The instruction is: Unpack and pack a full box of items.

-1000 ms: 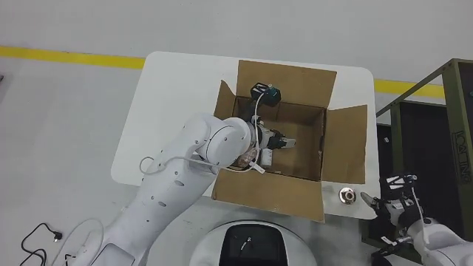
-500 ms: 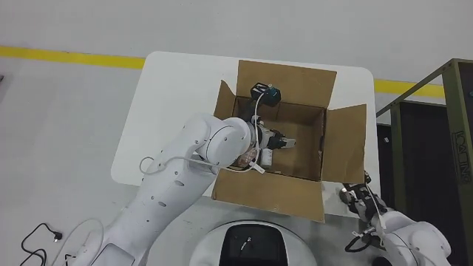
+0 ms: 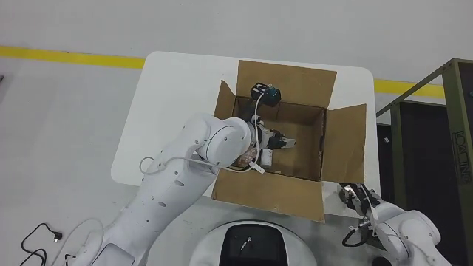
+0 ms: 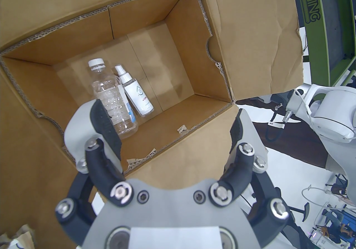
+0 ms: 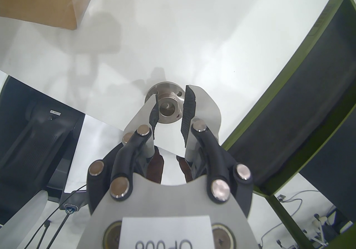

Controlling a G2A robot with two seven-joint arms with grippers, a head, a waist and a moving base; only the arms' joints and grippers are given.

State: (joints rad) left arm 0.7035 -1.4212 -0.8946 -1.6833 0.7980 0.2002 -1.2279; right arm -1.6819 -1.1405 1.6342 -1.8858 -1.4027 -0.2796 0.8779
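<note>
An open cardboard box (image 3: 341, 142) stands on the white table (image 3: 177, 111). Inside it (image 4: 180, 25) lie a clear water bottle (image 4: 111, 100) and a small white spray bottle (image 4: 135, 91), side by side against one wall. My left gripper (image 4: 167, 114) hangs open over the box's near-left part (image 3: 284, 142), holding nothing. A metal flange (image 5: 167, 107) rests on the table near its front right corner. My right gripper (image 5: 172, 91) is closed in on the flange's raised hub, one pad on each side (image 3: 353, 196).
A black and teal item (image 3: 264, 92) sits on the left arm's wrist. Crumpled brown paper (image 4: 16, 236) lies by the left arm. A green rack (image 3: 451, 133) stands just right of the table, close to the right gripper (image 5: 306, 94). The table's left half is bare.
The right arm has come in from off the table's right edge to the flange, and its fingers have narrowed around it. The left arm has not moved.
</note>
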